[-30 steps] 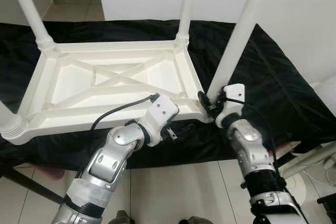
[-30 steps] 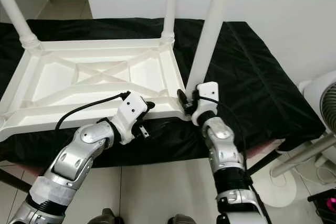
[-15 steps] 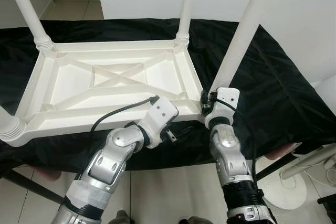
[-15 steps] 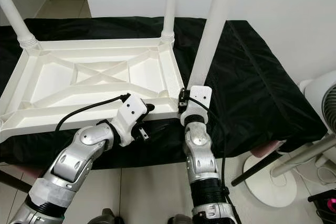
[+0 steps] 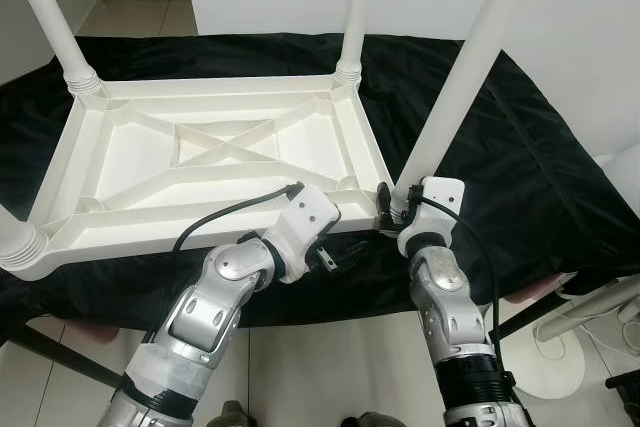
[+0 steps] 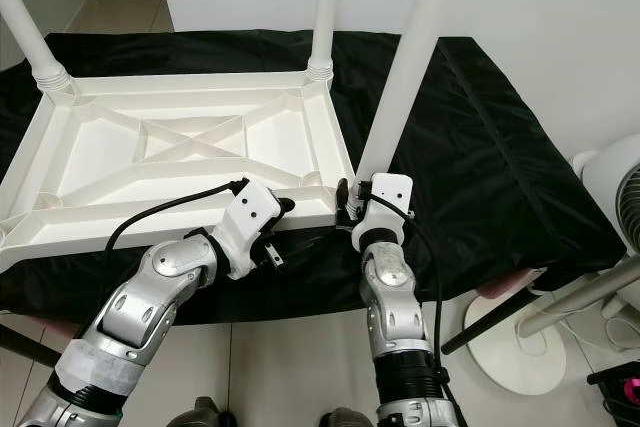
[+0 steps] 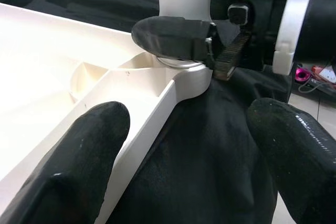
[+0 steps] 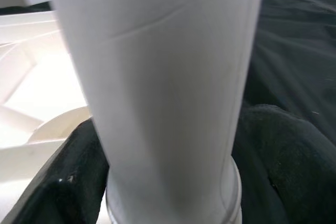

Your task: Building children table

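My right arm has swung back outward since half a second ago, while my right gripper [image 6: 352,209] is open around the base of the white leg [image 5: 462,75], where it enters the near corner socket of the upturned table top [image 5: 140,152] on the black cloth [image 5: 500,147]. My left gripper [image 5: 340,259] hovers wide open and empty beside that corner. If I twist off-axis, the leg could bind or lever the top sideways.
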Robot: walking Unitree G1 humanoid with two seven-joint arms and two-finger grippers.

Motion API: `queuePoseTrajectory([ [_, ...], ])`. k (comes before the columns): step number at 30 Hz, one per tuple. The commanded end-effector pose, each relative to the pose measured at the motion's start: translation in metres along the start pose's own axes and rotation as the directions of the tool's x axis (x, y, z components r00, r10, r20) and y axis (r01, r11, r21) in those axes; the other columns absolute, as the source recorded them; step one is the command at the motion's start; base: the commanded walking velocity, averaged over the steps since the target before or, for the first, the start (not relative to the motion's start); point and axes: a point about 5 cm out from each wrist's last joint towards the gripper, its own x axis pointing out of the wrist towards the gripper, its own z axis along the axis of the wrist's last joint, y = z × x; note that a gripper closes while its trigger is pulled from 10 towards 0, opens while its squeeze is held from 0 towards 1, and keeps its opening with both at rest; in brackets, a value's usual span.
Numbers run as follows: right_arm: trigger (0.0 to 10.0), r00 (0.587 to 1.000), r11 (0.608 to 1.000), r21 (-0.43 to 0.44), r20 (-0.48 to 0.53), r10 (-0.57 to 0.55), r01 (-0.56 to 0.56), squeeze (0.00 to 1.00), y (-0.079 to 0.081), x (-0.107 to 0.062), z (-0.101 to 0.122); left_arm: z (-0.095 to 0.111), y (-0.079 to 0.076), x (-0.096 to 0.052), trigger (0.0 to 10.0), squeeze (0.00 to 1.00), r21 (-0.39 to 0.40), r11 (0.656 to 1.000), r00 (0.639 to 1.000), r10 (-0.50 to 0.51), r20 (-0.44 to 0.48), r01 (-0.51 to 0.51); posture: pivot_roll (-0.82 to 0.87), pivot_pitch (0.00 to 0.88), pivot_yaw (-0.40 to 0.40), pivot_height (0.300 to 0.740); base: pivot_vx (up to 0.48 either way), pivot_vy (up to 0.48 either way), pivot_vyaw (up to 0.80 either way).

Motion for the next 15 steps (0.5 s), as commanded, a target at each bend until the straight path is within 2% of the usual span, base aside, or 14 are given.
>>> queuePoseTrajectory([
  [1, 10.0, 0.997, 0.997, -0.002, -0.01, 0.082, -0.082, 0.0, -0.008, -0.001, -0.003, 0.004, -0.003, 0.0, 10.0, 0.0, 0.007, 1.0, 1.0, -0.017, 0.001, 0.017, -0.07, 0.007, -0.012, 0.74, 0.0, 0.0, 0.0],
  [3, 10.0, 0.988, 0.987, -0.039, -0.002, 0.157, -0.157, 0.0, -0.017, 0.002, 0.001, 0.003, -0.004, -0.002, 10.0, 0.0, 0.014, 0.999, 0.999, -0.041, -0.008, 0.041, -0.07, 0.009, -0.008, 0.74, 0.0, 0.0, 0.0],
  [4, 10.0, 0.988, 0.987, -0.039, -0.002, 0.157, -0.157, 0.0, -0.017, 0.002, 0.001, 0.003, -0.004, -0.002, 10.0, 0.0, 0.014, 0.999, 0.999, -0.041, -0.008, 0.041, -0.07, 0.009, -0.008, 0.74, 0.0, 0.0, 0.0],
  [5, 10.0, 0.975, 0.973, -0.061, -0.004, 0.223, -0.223, 0.0, -0.022, 0.004, 0.004, 0.003, -0.004, -0.003, 10.0, 0.0, 0.018, 0.998, 0.999, -0.051, -0.012, 0.052, -0.07, 0.011, -0.005, 0.74, 0.0, 0.0, 0.0],
  [10, 10.0, 0.951, 0.948, -0.08, 0.002, 0.31, -0.309, 0.0, -0.024, 0.008, 0.008, 0.003, -0.004, -0.003, 10.0, 0.0, 0.023, 0.998, 0.999, -0.052, -0.014, 0.052, -0.07, 0.013, -0.003, 0.74, 0.0, 0.0, 0.0],
  [11, 10.0, 0.915, 0.909, -0.107, 0.002, 0.404, -0.402, 0.0, -0.021, 0.012, 0.012, 0.003, -0.008, -0.003, 10.0, 0.0, 0.023, 0.998, 0.998, -0.06, -0.017, 0.061, -0.07, 0.014, -0.003, 0.74, 0.0, 0.0, 0.0],
  [14, 10.0, 0.899, 0.893, -0.111, -0.003, 0.439, -0.436, 0.0, -0.02, 0.014, 0.013, 0.003, -0.01, -0.002, 10.0, 0.0, 0.024, 0.998, 0.998, -0.065, -0.017, 0.066, -0.07, 0.014, -0.003, 0.74, 0.0, 0.0, 0.0],
  [15, 10.0, 0.876, 0.87, -0.112, -0.014, 0.482, -0.48, 0.0, -0.018, 0.016, 0.013, 0.002, -0.011, -0.002, 10.0, 0.0, 0.024, 0.997, 0.997, -0.069, -0.018, 0.069, -0.07, 0.015, 0.0, 0.74, 0.0, 0.0, 0.0],
])
